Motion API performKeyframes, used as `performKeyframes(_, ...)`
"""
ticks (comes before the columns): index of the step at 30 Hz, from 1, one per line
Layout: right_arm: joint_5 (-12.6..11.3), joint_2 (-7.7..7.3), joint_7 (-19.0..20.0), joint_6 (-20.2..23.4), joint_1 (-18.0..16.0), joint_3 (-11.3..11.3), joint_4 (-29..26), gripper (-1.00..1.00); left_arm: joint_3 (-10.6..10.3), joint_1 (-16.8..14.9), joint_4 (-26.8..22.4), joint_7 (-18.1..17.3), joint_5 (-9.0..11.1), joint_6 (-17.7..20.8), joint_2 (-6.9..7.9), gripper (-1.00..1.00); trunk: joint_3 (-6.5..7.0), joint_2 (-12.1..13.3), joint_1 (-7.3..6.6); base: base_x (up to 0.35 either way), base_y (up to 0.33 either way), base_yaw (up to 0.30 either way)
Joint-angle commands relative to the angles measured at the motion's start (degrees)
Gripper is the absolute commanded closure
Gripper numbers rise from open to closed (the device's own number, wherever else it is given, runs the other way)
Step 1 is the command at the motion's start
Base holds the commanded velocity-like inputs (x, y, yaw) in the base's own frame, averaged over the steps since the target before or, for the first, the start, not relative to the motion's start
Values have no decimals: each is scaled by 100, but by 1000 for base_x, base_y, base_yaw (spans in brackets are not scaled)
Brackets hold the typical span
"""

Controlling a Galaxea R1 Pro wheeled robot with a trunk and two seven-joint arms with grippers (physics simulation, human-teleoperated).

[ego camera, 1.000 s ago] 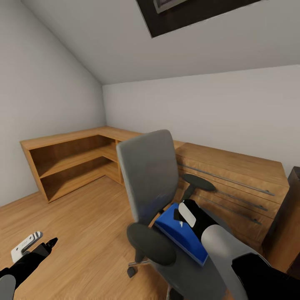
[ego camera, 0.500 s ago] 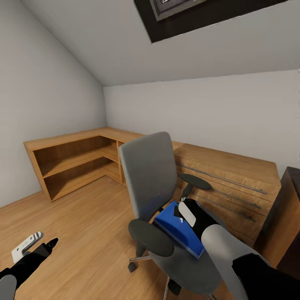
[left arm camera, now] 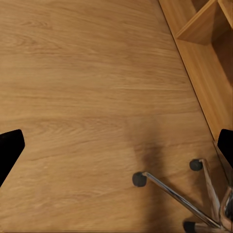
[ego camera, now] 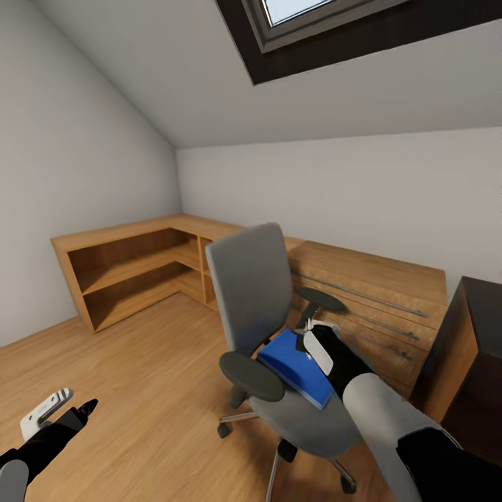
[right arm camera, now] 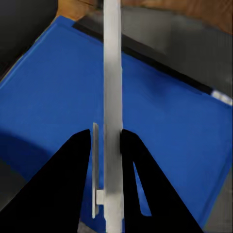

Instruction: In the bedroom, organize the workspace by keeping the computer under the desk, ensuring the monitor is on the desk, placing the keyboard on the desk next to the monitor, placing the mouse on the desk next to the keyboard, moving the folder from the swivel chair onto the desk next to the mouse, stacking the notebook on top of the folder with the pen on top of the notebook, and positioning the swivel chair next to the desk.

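Observation:
The grey swivel chair stands on the wood floor in front of the low wooden cabinets. The bright blue folder lies on its seat. My right gripper hangs just over the folder. In the right wrist view that gripper is shut on the thin white pen, which runs out past the fingers above the blue folder. My left gripper is low at the left over bare floor. In the left wrist view it stands open and holds nothing.
A low light-wood drawer cabinet runs along the far wall and joins an open shelf unit in the corner. A dark-topped piece of furniture stands at the right edge. The chair's chrome wheeled base lies near my left gripper.
The whole head view has shifted, so the camera has moved; more of the chair's base and the dark furniture at the right now show. My right gripper stays shut on the pen over the folder.

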Motion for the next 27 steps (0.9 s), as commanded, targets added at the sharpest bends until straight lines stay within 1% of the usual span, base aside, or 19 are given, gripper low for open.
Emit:
performKeyframes(1, -83, -106, -58, 40, 95, 35, -320, 100, 6, -6, -6, 50, 56, 29, -3, -100, 12, 39, -23, -11, 0, 0)
performKeyframes(3, -89, -290, -72, 263, 459, 32, -1157, 100, 0, -6, -1, 51, 53, 27, -3, -100, 48, 119, -67, -25, 0, 0)
performKeyframes(6, -122, -513, -96, 818, 1060, -13, -2527, 100, -2, -6, 5, 55, 52, 27, -3, -100, 102, 239, -133, -90, 0, 0)
performKeyframes(7, -126, -541, -101, 905, 1152, -30, -2752, 100, -2, -6, 6, 55, 52, 27, -3, -100, 119, 279, -155, -120, 0, 0)
performKeyframes(9, -138, -611, -126, 1208, 1490, -100, -3576, 100, -2, -6, 15, 57, 52, 22, -3, -100, 155, 359, -199, -202, 0, 0)
performKeyframes(11, -142, -639, -182, 1455, 1762, -203, -4209, 100, -2, -7, 40, 60, 52, 12, -8, -100, 191, 440, -243, -284, 0, 0)
performKeyframes(12, -144, -643, -211, 1575, 1897, -282, -4528, 100, -3, -11, 152, 61, 48, -7, -10, -100, 209, 480, -265, -318, 0, 0)
performKeyframes(14, -149, -643, -227, 1637, 1971, -325, -4710, 100, -1, -13, 338, 52, -3, -23, -7, -100, 245, 560, -309, -284, 0, 0)
performKeyframes(16, -151, -643, -235, 1669, 2009, -345, -4805, 100, 3, -12, 503, 41, -125, -33, -5, -100, 281, 640, -353, -153, 0, 0)
performKeyframes(18, -151, -638, -238, 1683, 2032, -357, -4872, 100, 5, 9, 693, 31, -384, -41, -4, -100, 317, 720, -397, -71, 0, 0)
performKeyframes(19, -152, -636, -238, 1686, 2044, -372, -4973, 100, 4, 98, 1071, 26, -777, -76, -4, -100, 335, 761, -419, -18, 0, 0)
performKeyframes(20, -153, -637, -240, 1689, 2049, -371, -5046, 100, 2, 118, 1294, 23, -925, -165, -2, -100, 353, 801, -441, -12, 0, 0)
performKeyframes(21, -153, -639, -241, 1691, 2054, -371, -5118, 100, -11, 130, 1548, 20, -1055, -343, 1, -100, 371, 841, -463, -7, 0, 0)
performKeyframes(23, -153, -640, -242, 1692, 2070, -370, -5173, 100, -42, 138, 1826, 18, -1168, -617, 4, -100, 407, 921, -507, -5, 0, 0)
performKeyframes(24, -154, -638, -242, 1692, 2095, -370, -5210, 100, -113, 143, 2106, 17, -1276, -962, 4, -100, 425, 961, -529, -3, 0, 0)
performKeyframes(25, -161, -620, -236, 1687, 2149, -330, -5271, 100, -776, 152, 3576, 23, -1779, -2754, 31, -100, 443, 1001, -550, 0, 0, 0)
performKeyframes(26, -162, -619, -236, 1686, 2150, -320, -5271, 100, -789, 152, 3654, 23, -1789, -2804, 33, -100, 461, 1041, -572, 0, 0, 0)
performKeyframes(27, -162, -612, -235, 1686, 2166, -288, -5273, 100, -817, 152, 3837, 24, -1808, -2928, 37, -100, 479, 1081, -594, 0, 0, 0)
